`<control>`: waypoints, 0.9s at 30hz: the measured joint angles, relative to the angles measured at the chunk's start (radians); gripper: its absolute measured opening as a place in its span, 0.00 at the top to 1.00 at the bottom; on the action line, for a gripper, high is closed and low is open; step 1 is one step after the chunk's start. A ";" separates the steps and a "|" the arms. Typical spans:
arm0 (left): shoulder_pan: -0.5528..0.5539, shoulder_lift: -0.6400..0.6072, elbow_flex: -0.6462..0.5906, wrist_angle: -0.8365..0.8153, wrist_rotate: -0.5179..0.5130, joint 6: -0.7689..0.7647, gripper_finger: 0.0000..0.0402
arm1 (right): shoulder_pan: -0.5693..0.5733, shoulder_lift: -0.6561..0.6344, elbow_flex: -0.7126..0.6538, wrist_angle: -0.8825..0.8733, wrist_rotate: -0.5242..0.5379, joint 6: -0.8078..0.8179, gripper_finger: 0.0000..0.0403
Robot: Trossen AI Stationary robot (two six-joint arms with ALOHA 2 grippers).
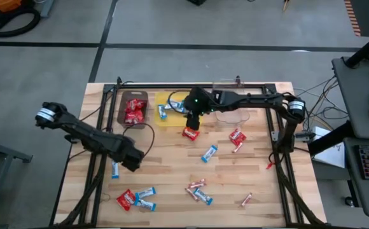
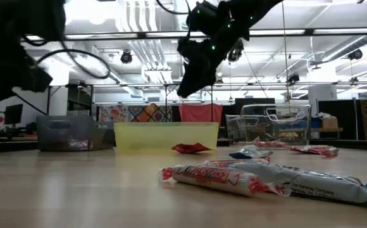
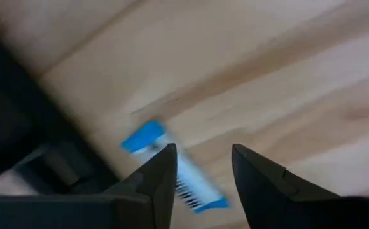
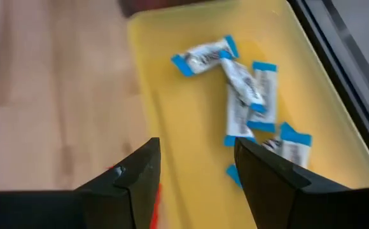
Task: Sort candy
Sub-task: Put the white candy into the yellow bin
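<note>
Counter: we see a wooden top filling the middle of the high view, with candy scattered across its lower half.
Bins: we count three along the upper edge of the counter: a brown bin at left, a yellow bin in the middle, a clear bin at right.
Red packets: we count several bunched in the brown bin, one just below the yellow bin, one right of centre, and one at lower left.
Blue-and-white bars: in the right wrist view we count about five in the yellow bin; on the counter we count one at centre, one by the left hand, two at lower left, and one at lower centre.
Slim sticks: we count roughly four loose, around lower centre, lower right and beside the right-hand red packet; the small ones are hard to tell apart.
Left hand: low over the left side of the counter, fingers spread, a blue-and-white bar lying between and beneath them, not pinched.
Right hand: over the near edge of the yellow bin, fingers about half open, nothing between them.
</note>
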 joint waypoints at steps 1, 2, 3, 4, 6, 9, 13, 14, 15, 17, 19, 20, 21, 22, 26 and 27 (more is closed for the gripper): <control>-0.013 0.006 0.000 -0.026 0.000 -0.026 0.65 | 0.008 -0.005 0.000 -0.001 0.000 -0.001 0.52; -0.025 0.013 -0.001 -0.037 0.000 -0.049 0.64 | 0.017 -0.007 0.000 -0.001 0.000 -0.002 0.52; -0.040 0.020 -0.001 -0.039 0.000 -0.064 0.63 | 0.025 -0.009 0.000 -0.001 0.000 -0.003 0.52; -0.054 0.027 -0.003 -0.045 -0.001 -0.075 0.62 | 0.030 -0.009 0.000 -0.002 0.001 -0.003 0.52; -0.074 0.045 -0.005 -0.049 0.003 -0.091 0.61 | 0.039 -0.009 0.000 -0.008 0.001 -0.003 0.52; -0.091 0.077 -0.009 -0.044 0.046 -0.127 0.60 | 0.046 -0.009 0.000 -0.008 0.001 -0.004 0.52; -0.120 0.134 -0.021 -0.031 0.078 -0.144 0.60 | 0.048 -0.009 0.000 -0.012 0.002 -0.005 0.52; -0.124 0.149 -0.024 -0.013 0.079 -0.144 0.60 | 0.048 -0.009 0.000 -0.011 0.003 -0.006 0.52; -0.128 0.163 -0.025 0.010 0.080 -0.144 0.60 | 0.048 -0.009 0.000 -0.011 0.003 -0.009 0.52; -0.129 0.184 -0.027 0.050 0.083 -0.141 0.60 | 0.048 -0.009 0.000 -0.012 0.003 -0.011 0.52; -0.131 0.206 -0.028 0.085 0.086 -0.133 0.60 | 0.048 -0.009 0.000 -0.012 0.003 -0.012 0.52; -0.132 0.215 -0.027 0.085 0.087 -0.131 0.60 | 0.048 -0.009 0.000 -0.012 0.003 -0.011 0.52; -0.133 0.225 -0.025 0.083 0.088 -0.129 0.60 | 0.048 -0.009 0.000 -0.012 0.002 -0.011 0.52; -0.134 0.237 -0.024 0.078 0.089 -0.129 0.60 | 0.048 -0.009 0.000 -0.012 0.003 -0.011 0.52; -0.136 0.261 -0.023 0.071 0.092 -0.117 0.60 | 0.051 -0.009 0.000 -0.019 0.002 -0.011 0.52; -0.139 0.263 -0.023 0.070 0.091 -0.114 0.61 | 0.052 -0.009 0.000 -0.021 0.002 -0.012 0.52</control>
